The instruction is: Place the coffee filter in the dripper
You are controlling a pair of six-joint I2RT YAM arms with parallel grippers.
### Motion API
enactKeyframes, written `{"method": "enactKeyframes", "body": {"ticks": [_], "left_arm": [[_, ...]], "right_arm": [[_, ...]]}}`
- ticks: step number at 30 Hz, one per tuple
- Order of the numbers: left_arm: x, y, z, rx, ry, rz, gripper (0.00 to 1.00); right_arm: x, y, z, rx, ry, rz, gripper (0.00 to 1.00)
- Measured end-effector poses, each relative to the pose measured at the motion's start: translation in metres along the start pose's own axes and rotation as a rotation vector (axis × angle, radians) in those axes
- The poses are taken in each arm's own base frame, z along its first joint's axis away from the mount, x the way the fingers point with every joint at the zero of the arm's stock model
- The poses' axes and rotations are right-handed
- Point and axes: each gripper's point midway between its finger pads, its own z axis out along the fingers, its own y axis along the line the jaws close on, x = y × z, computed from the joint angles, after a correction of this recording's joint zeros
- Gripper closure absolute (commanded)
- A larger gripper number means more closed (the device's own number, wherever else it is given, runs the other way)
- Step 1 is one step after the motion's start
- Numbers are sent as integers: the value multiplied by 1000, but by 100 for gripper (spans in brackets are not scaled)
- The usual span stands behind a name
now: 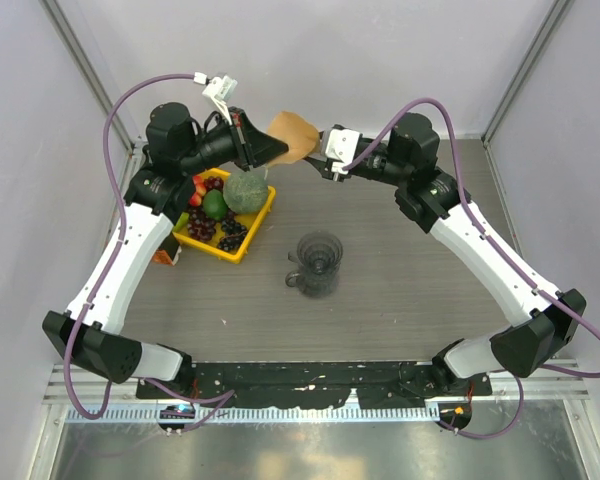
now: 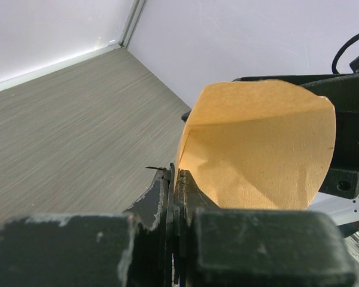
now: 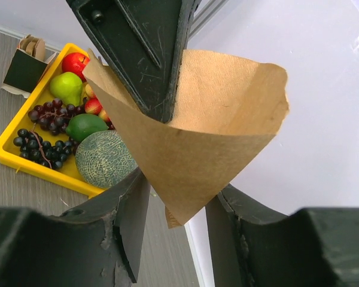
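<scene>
The coffee filter, a light-brown paper cone opened out, hangs in the air at the back of the table between both grippers. My left gripper is shut on its rim edge, with the jaws pressed together on the paper in the left wrist view. My right gripper is open; its fingers stand either side of the cone's lower tip, close to it, not closed on it. The dripper, clear ribbed glass with a side handle, stands empty on the table in front, well below the filter.
A yellow fruit tray with a melon, grapes, a green fruit and red fruits sits left of the dripper; it also shows in the right wrist view. An orange-brown carton stands at its left. White walls rise close behind.
</scene>
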Motion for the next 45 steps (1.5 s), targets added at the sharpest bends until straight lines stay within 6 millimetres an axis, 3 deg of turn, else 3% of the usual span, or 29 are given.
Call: {"method": "enactKeyframes", "body": {"ticks": [4, 8, 15, 20, 22, 25, 30, 34, 38, 45], "left_arm": [[0, 0, 0, 0, 1, 7, 85], [1, 0, 0, 5, 4, 22, 63], [0, -2, -3, 18, 5, 76, 54], [4, -2, -8, 43, 27, 184, 28], [3, -5, -14, 73, 31, 226, 12], [-6, -11, -32, 128, 19, 308, 2], [-21, -10, -63, 181, 8, 468, 1], [-10, -8, -76, 216, 52, 637, 3], [3, -15, -76, 267, 71, 764, 12], [21, -39, -60, 378, 75, 936, 28]], "right_arm": [[0, 0, 0, 0, 0, 0, 55], [1, -1, -1, -2, -2, 0, 55], [2, 4, -2, -32, -10, 11, 60], [4, 10, -7, -70, 1, 37, 65], [3, 11, -9, -85, -1, 48, 67], [0, 11, -13, -104, -8, 66, 72], [-7, 14, -22, -151, -37, 140, 79], [-18, 21, -27, -217, -81, 207, 82], [-26, 34, -30, -285, -117, 262, 84], [-36, 48, -34, -356, -155, 329, 84]]}}
